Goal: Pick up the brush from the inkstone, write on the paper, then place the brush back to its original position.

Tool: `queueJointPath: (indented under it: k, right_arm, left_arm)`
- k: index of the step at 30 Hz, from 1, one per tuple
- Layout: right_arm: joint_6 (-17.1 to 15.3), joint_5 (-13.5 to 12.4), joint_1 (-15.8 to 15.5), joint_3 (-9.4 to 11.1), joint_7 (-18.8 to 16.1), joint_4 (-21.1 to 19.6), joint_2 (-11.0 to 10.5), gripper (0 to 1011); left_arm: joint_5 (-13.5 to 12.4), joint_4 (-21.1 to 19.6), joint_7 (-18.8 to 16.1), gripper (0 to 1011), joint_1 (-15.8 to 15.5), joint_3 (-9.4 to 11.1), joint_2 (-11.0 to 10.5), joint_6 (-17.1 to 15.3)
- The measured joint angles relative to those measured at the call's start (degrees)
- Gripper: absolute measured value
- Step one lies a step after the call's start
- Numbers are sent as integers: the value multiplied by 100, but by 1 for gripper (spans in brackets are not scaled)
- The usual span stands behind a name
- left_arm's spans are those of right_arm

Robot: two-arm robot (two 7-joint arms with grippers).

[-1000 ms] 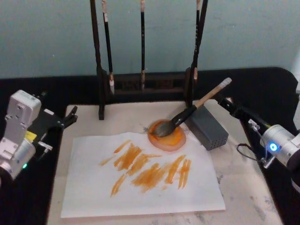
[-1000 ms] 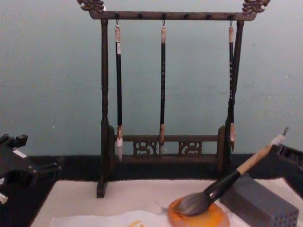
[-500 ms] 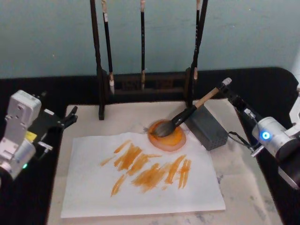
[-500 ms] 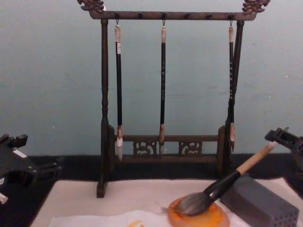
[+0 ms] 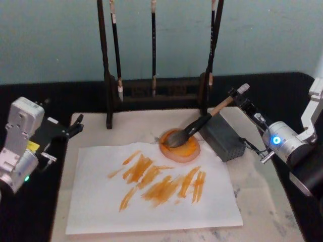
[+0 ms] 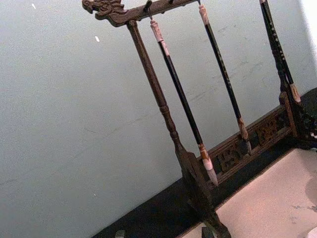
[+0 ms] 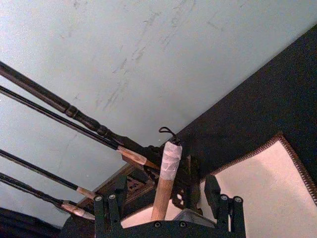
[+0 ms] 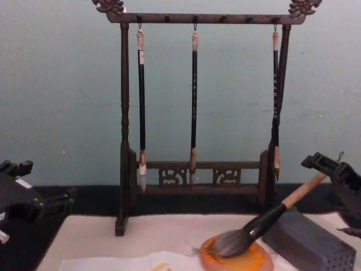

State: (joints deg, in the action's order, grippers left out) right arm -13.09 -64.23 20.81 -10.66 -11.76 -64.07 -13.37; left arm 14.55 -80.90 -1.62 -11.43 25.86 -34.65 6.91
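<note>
Head view, step: paper already carries orange strokes but the brush lies with its bristles on the inkstone, so I judge this the pick-up stage.
Head view, my right gripper: at the brush's white wrapped end, beyond the grey block from the inkstone.
Head view, my left gripper: parked well left of the inkstone, off the beige mat; I cannot tell its opening.
Left wrist view: carved dark wooden rack with thin brushes hanging.
Right wrist view, grip: my fingers stand spread either side of the tan handle with gaps showing, so I hold nothing.
Right wrist view, next move: move on in around the handle and close on it to pick up the brush.
Chest view, materials: bushy grey-white bristles, black ferrule, round wooden handle slanting up from the inkstone across the block.
Chest view, inkstone: flat, glossy orange, round.
Chest view, block: matte grey, small holes in its end.
</note>
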Motion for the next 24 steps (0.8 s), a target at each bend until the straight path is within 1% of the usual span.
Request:
queueJointPath:
  k: [4,7,10,24]
  right_arm:
    - [17,-26,95,-50,-29,146,0,1000]
    - [25,-45,221,-131,-88,338,-18,1000]
    - [23,-66,298,-193,-146,444,-49,1000]
    - [-19,-171,318,-445,-268,433,-207,1000]
  left_arm:
    - [0,0,0,1001,0,0,0,0]
    - [0,0,0,1001,0,0,0,0]
    - [0,0,0,1001,0,0,0,0]
    - [0,0,0,1001,0,0,0,0]
